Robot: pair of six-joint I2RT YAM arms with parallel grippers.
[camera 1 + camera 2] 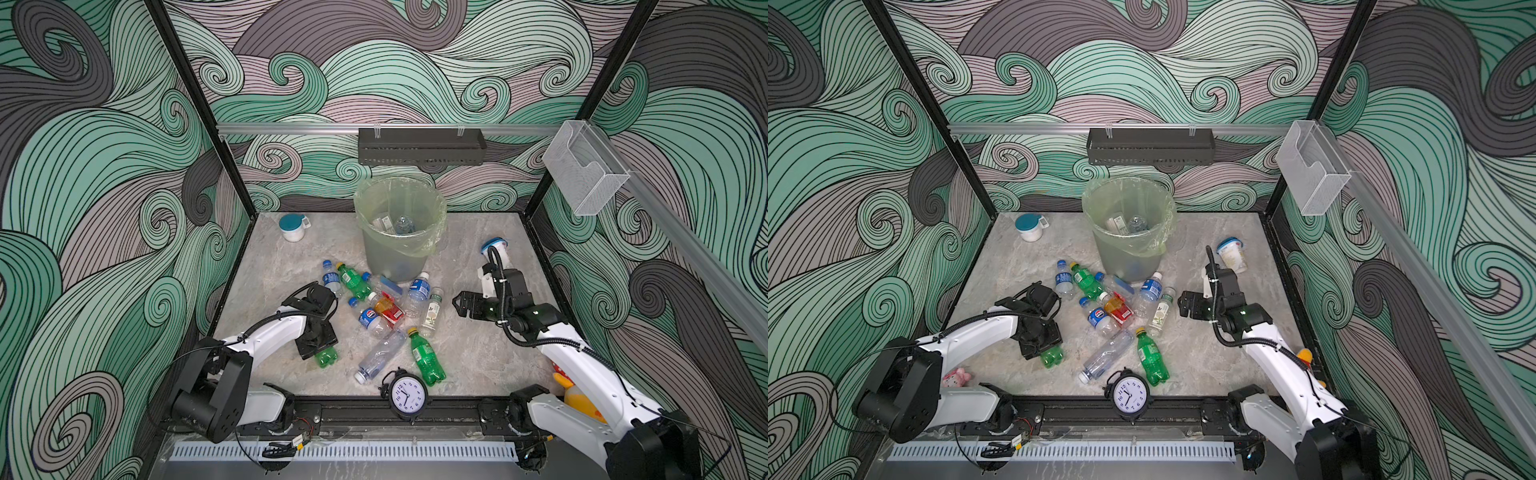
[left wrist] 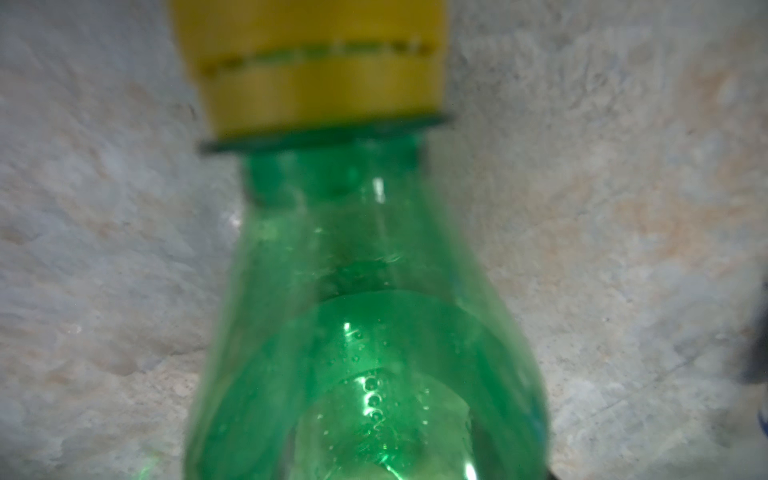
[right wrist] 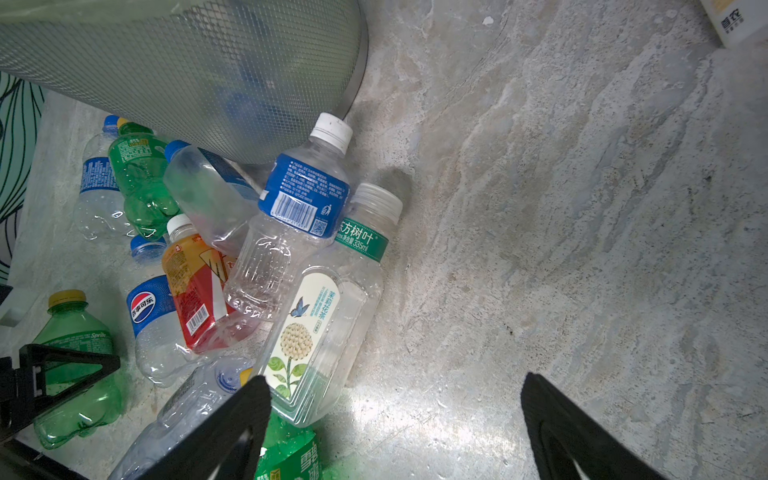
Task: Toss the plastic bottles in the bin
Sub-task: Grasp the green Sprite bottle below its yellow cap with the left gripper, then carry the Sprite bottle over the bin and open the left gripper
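1. The bin (image 1: 395, 257) stands at the 12 o'clock side of the table (image 1: 478, 357), lined with a pale green bag. A few bottles in the bin (image 1: 402, 224) show through its open top.
2. A pile of bottles (image 1: 386, 299) lies on the table just at 6 o'clock of the bin, with the nearest ones up against its foot.
3. At 6 o'clock of the pile, a clear bottle (image 1: 380, 355) and a second green bottle (image 1: 424, 357) lie side by side, near an alarm clock (image 1: 405, 395) at the table's 6 o'clock edge.
4. The left gripper (image 1: 316, 338) is down over a green bottle (image 1: 327, 356), which lies on its side at 8 o'clock of the pile, its base sticking out from under the gripper. In the left wrist view the bottle's neck and yellow cap (image 2: 311, 62) fill the picture, blurred. No fingers show there, so I cannot tell whether they are clenched on it.
5. The right gripper (image 3: 395, 384) hangs at 3 o'clock of the pile. Its fingers are spread wide over bare table and grasp nothing.
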